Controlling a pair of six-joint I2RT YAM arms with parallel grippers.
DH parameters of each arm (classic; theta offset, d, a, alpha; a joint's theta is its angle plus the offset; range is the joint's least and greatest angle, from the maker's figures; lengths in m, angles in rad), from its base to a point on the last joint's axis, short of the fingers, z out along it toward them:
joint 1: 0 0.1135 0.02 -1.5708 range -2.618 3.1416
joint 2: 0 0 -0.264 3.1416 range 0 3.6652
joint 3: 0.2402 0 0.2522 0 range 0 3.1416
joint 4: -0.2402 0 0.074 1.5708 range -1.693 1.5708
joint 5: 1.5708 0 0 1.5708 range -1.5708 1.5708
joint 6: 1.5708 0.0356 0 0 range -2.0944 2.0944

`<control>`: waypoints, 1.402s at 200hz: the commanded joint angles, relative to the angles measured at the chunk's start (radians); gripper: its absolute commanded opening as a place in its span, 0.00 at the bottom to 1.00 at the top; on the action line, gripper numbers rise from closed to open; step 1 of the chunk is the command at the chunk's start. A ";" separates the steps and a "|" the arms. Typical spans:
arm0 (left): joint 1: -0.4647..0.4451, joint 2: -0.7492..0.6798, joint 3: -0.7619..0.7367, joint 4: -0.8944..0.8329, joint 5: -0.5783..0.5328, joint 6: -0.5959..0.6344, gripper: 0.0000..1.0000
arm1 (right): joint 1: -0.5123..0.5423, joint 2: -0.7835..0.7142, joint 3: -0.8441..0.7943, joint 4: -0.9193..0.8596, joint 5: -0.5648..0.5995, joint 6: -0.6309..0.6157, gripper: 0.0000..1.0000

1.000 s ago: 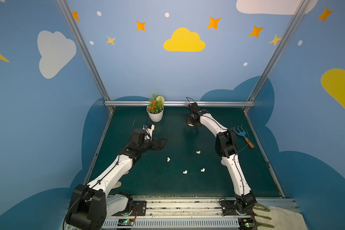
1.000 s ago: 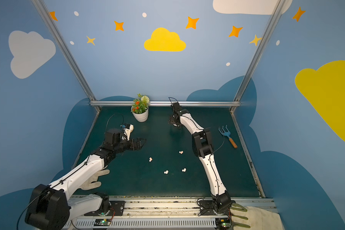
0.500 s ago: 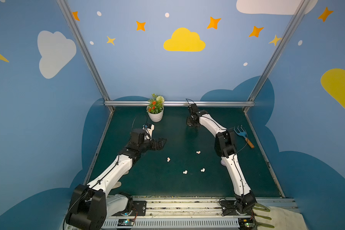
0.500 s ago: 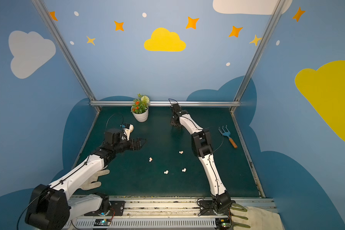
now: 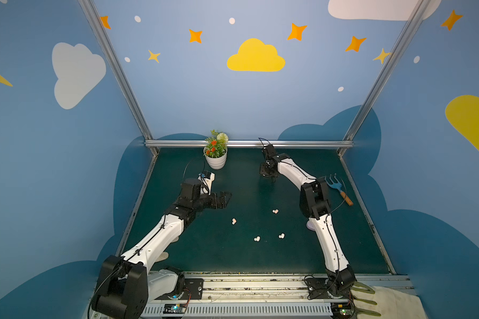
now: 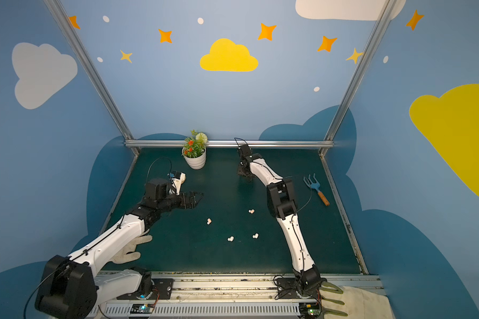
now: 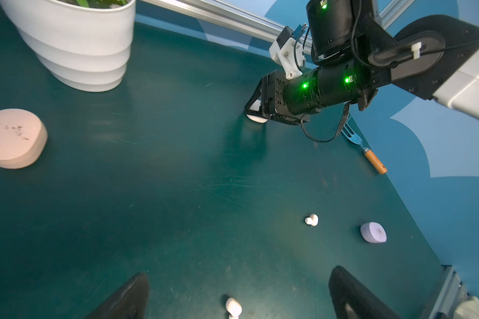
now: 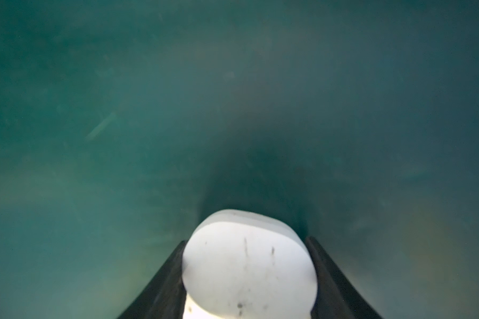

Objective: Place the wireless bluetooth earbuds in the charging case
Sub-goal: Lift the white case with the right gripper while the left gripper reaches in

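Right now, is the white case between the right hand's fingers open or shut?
Shut: the white case shows one smooth unbroken top, lid down, no wells visible.

A scuffed white oval case [image 8: 249,265] sits clamped between the right tool's [image 8: 246,240] dark jaws, over blurred green mat [image 8: 122,110].

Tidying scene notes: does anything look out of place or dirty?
A blue garden fork lies on the mat, far right, and a work glove sits under the left arm; neither fits the task. The white case in the right gripper carries dark smudges.
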 commanded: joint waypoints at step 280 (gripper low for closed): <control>-0.391 0.136 0.137 0.094 0.317 0.480 0.84 | 0.245 -1.295 -1.131 0.179 -0.640 0.112 0.59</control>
